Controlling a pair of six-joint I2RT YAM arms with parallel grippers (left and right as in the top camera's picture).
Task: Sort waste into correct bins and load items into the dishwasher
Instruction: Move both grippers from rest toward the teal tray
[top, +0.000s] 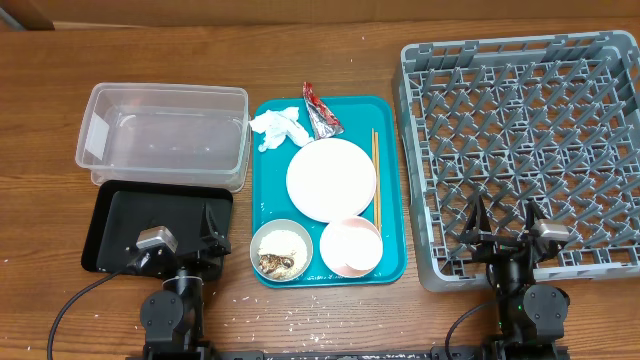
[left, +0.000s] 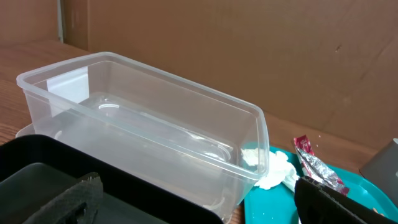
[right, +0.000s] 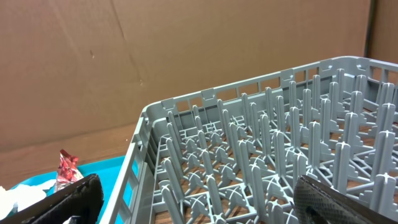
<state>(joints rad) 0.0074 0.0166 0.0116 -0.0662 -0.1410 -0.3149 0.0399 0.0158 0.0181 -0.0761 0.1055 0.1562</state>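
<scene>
**Table stock: waste, ware, bins and rack, with both arms parked at the near edge**

- Teal serving tray (top: 266, 200), centre. It carries a crumpled white tissue (top: 279, 128) and a red-and-silver foil wrapper (top: 321, 116) at its far end. The large plate (top: 331, 179) lies mid-tray, with the chopsticks (top: 376, 178) along its right side.
- The off-white bowl (top: 280, 250) sits near left and holds brown scraps that are hard to make out. The pink bowl (top: 351, 246) is just beside it on the right.
- Clear tub (top: 165, 135), far left, looks bare inside.
- Black tray (top: 120, 225), in front of the tub; its right part is covered by the left arm.
- Grey dish rack (top: 530, 140), right; its right edge is cut off.
- White specks (top: 262, 298) on the wood near the teal tray are too small to identify.
- Left gripper (left: 196, 186): fingers spread wide, holding nothing, over the black tray.
- Right gripper (top: 503, 215): fingers apart, holding nothing, over the rack's near edge.
</scene>
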